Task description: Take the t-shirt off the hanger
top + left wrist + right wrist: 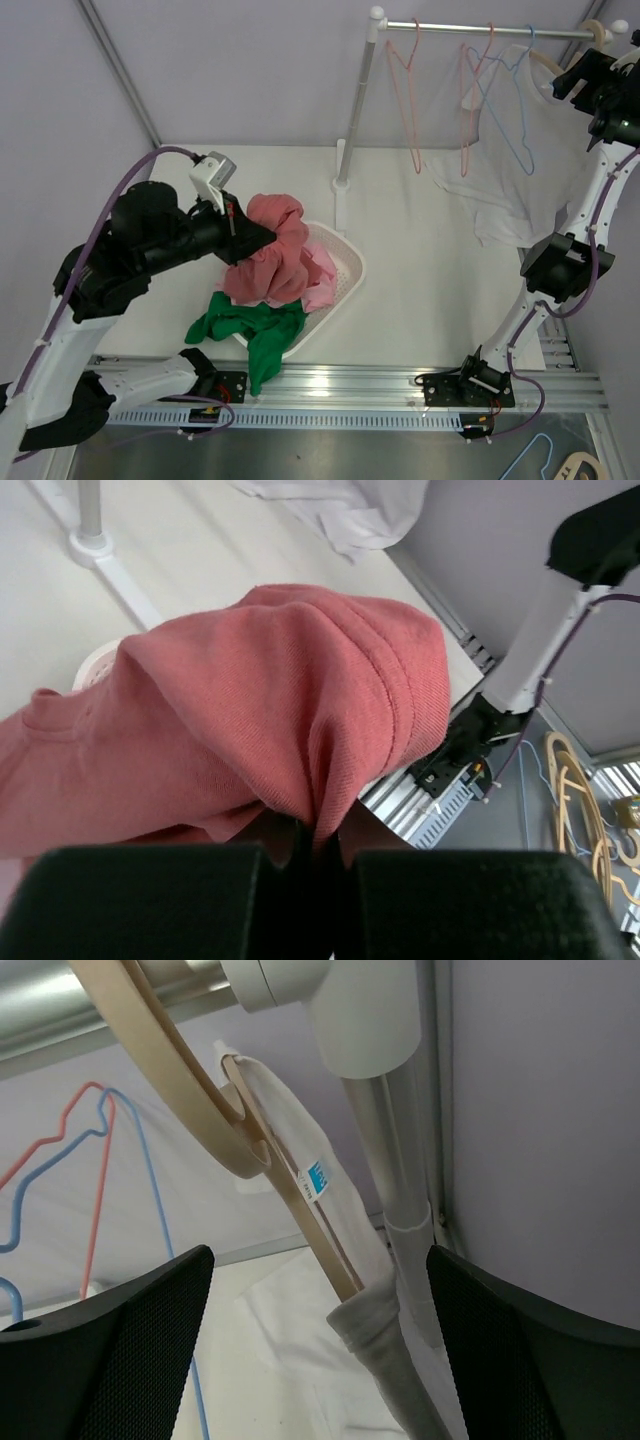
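Left gripper (318,855) is clenched on a red shirt (250,700) over the basket (352,262). We find the right gripper (318,1260) spread wide either side of the wooden hanger (190,1090). The white t-shirt (375,1335) hangs on it, so removal is not yet done.

White links (60,345), black joints (150,235), purple cables (150,154); the right claw (318,1265) has black mesh-textured fingers (130,1350).

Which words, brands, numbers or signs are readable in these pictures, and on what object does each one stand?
Nothing can be read with certainty.
Label on the white t-shirt, beside the wooden hanger: blue print, too small to read.
Dark marks on the spare hanger at the bottom edge: too blurred.
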